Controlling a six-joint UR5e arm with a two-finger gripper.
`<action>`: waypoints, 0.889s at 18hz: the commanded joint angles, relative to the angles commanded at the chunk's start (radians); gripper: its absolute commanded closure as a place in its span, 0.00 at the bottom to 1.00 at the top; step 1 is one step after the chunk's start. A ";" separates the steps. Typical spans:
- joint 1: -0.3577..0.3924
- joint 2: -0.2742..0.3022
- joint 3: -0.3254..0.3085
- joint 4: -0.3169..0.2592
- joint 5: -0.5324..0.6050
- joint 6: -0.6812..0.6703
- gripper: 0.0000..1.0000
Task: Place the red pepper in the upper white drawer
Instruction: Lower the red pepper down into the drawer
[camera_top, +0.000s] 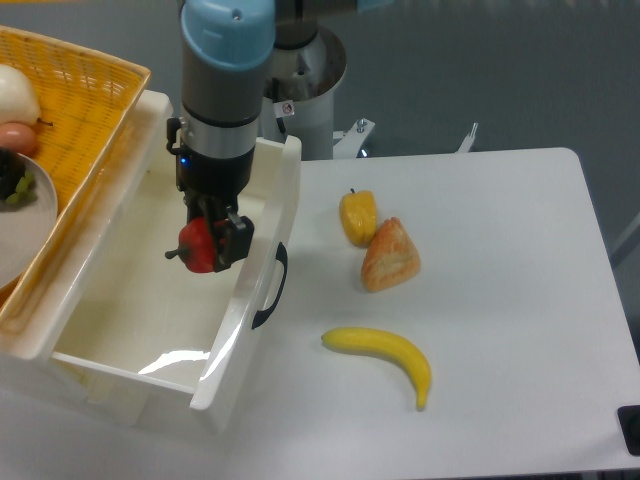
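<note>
- The red pepper (198, 244) hangs clamped in the gripper (215, 240), over the open cavity of the upper white drawer (130, 300), stem poking left.
- It looks light, hard and glossy (probably slippery plastic), so a squeeze across its broad body seems the safest hold.
- The drawer's floor is bare, shiny white, with plenty of room below.
- Beside it sits a yellow wicker basket (90, 110); out on the table (500, 400) lie a yellow-orange pepper (358, 216), a bread piece (390, 255) and a banana (382, 356).
</note>
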 joint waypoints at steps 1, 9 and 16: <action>-0.009 -0.011 -0.002 0.000 0.006 0.000 0.86; -0.031 -0.068 -0.012 0.000 0.041 0.081 0.86; -0.032 -0.091 -0.020 0.002 0.041 0.089 0.85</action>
